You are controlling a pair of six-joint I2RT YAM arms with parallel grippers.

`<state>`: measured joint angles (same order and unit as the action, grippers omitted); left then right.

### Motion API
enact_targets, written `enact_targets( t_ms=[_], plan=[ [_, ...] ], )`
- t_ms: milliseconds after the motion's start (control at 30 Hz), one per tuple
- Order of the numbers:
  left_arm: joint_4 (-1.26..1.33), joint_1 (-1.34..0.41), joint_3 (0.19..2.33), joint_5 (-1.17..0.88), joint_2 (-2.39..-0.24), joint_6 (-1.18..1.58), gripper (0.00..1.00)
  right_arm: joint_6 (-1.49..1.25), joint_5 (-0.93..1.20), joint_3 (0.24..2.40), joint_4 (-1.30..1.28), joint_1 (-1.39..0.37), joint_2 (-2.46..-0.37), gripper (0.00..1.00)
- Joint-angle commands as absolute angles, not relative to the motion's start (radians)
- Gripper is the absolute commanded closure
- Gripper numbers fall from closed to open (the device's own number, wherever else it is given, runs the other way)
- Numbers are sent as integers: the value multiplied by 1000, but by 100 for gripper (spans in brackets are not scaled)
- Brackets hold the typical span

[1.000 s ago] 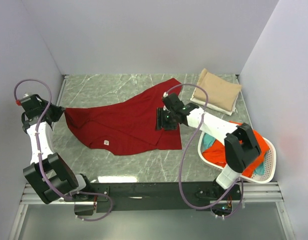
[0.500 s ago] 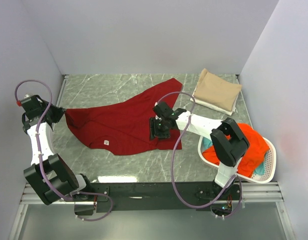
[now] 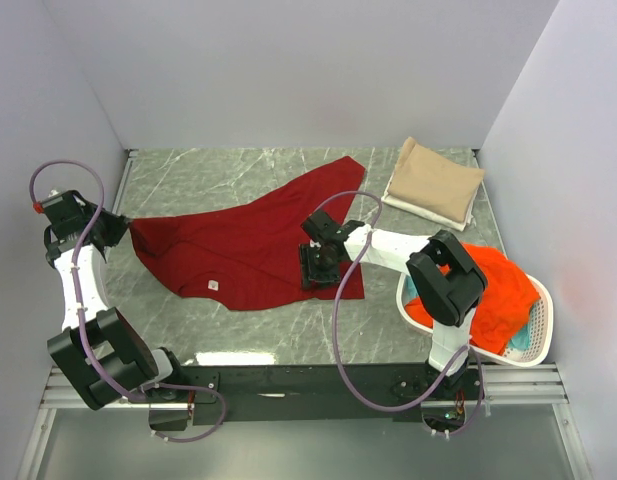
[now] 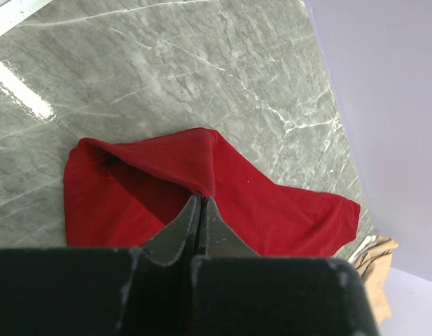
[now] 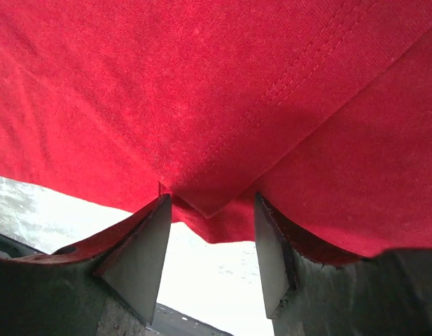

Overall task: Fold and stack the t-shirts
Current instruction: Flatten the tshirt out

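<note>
One shirt looks finished. The tan shirt [image 3: 434,183] lies folded into a neat pad beyond the far right corner of the dark red shirt [image 3: 248,240], well apart from it. The dark red shirt is spread loosely over the table [image 3: 188,180], unfolded and wrinkled, with its neck label [image 3: 213,285] showing close to its near edge.

At its left end, the left gripper [image 4: 200,210] has its fingers pressed together on a pinch of the cloth, which rises to the tips like a small tent. At its near right corner, the right gripper [image 5: 210,210] sits low with its fingers apart. A corner of the hem lies between them, not yet clamped. I judge the step in hand to be taking hold of two ends of this shirt, so that it can be stretched flat before a first fold.

To the right of the dark red shirt, the basket [image 3: 536,340] holds an orange-red shirt [image 3: 498,290] and a teal shirt [image 3: 525,328], both crumpled. About a quarter of the work seems done, with at least three shirts left to fold and stack.

From overhead, the right arm covers part of the basket and the hem corner. Only slivers of teal show, so how many garments lie there cannot be told. A paler edge under the tan pad may be another layer, but I cannot tell. The right wrist view is too close to show whether those fingers touch the table.
</note>
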<state>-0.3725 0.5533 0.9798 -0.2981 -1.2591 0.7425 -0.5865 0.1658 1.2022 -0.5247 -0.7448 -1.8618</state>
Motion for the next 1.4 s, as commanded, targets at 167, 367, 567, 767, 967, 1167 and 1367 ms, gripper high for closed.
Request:
enact_targets(
  t_ms=[167, 367, 567, 767, 967, 1167, 1367],
  plan=[
    [-353, 555, 979, -295, -1238, 719, 100, -581, 170, 1224, -526, -755, -1858, 61],
    [-354, 555, 979, -291, -1239, 718, 100, -575, 193, 1232, -525, -755, -1867, 92],
    [-353, 557, 986, -288, -1238, 715, 100, -577, 184, 1253, -545, -747, -1826, 100],
    [-327, 540, 983, -301, -1241, 738, 100, -577, 190, 1351, -600, -651, -1726, 100],
    [-295, 425, 1041, -255, -1267, 797, 99, -538, 190, 1527, -650, -505, -1671, 100],
    [-245, 328, 1245, -236, -1368, 934, 99, -505, 193, 1837, -709, -391, -1732, 100],
    [-238, 318, 1514, -245, -1436, 1037, 100, -500, 198, 2220, -784, -319, -1812, 100]
  ],
)
